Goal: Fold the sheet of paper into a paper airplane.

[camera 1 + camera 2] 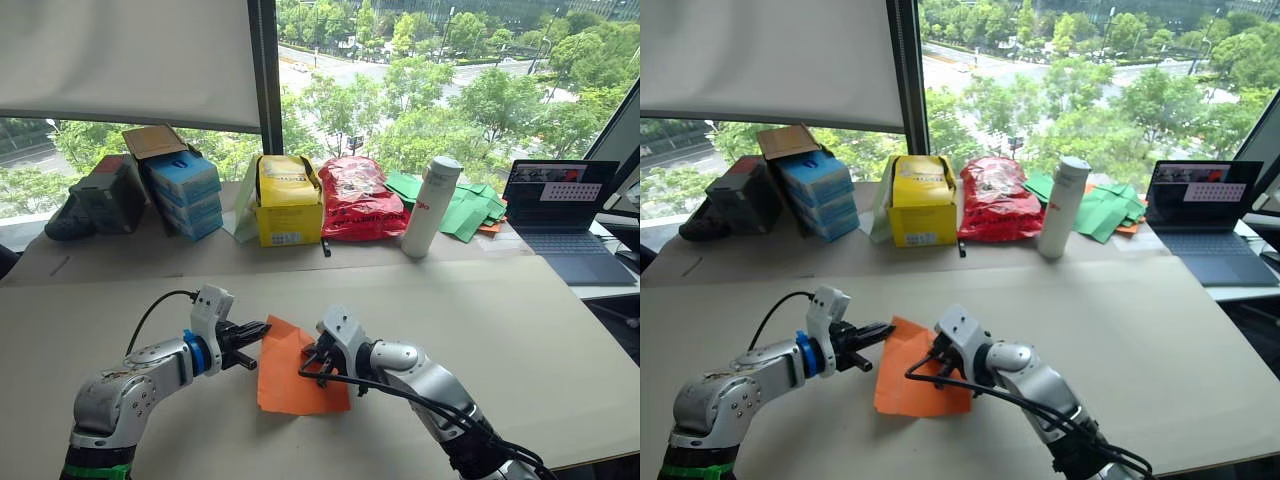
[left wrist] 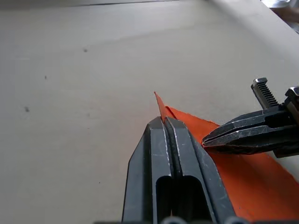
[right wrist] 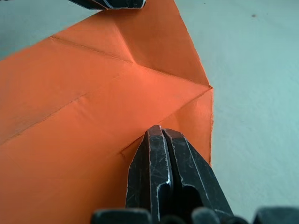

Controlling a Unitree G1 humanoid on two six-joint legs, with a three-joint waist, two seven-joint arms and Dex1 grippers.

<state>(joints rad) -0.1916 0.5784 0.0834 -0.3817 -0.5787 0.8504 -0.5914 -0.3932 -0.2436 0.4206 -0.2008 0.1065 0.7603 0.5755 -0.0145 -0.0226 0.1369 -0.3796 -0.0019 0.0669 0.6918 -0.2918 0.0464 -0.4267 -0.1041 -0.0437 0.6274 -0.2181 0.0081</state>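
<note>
I'm looking down over a wide, pale beige counter (image 1: 520,340) set against a big window (image 1: 440,80), trees and a road outside, a white blind (image 1: 125,60) pulled partway down on the left. Along the back, left to right: a dark box (image 1: 105,190), a stack of blue boxes (image 1: 185,192) with a brown carton on top, a yellow box (image 1: 288,203), a red bag (image 1: 358,198), a white bottle (image 1: 430,206) standing upright, a heap of green paper pieces (image 1: 462,208), and an open laptop (image 1: 565,215) at the far right edge.

Near me, my left gripper (image 1: 262,329) comes in from the left, fingers pressed together on the upper left corner of the sheet of paper (image 1: 292,378); in the left wrist view that corner pokes up as a thin orange point just past the tips. The sheet lies on the counter between my two arms, bright orange, creased, with a folded flap on it in the right wrist view.

My right gripper (image 3: 161,133) sits on the sheet's right side, fingers closed, tips down on the paper beside a diagonal crease, close to the right edge. The two grippers are near each other but apart.
</note>
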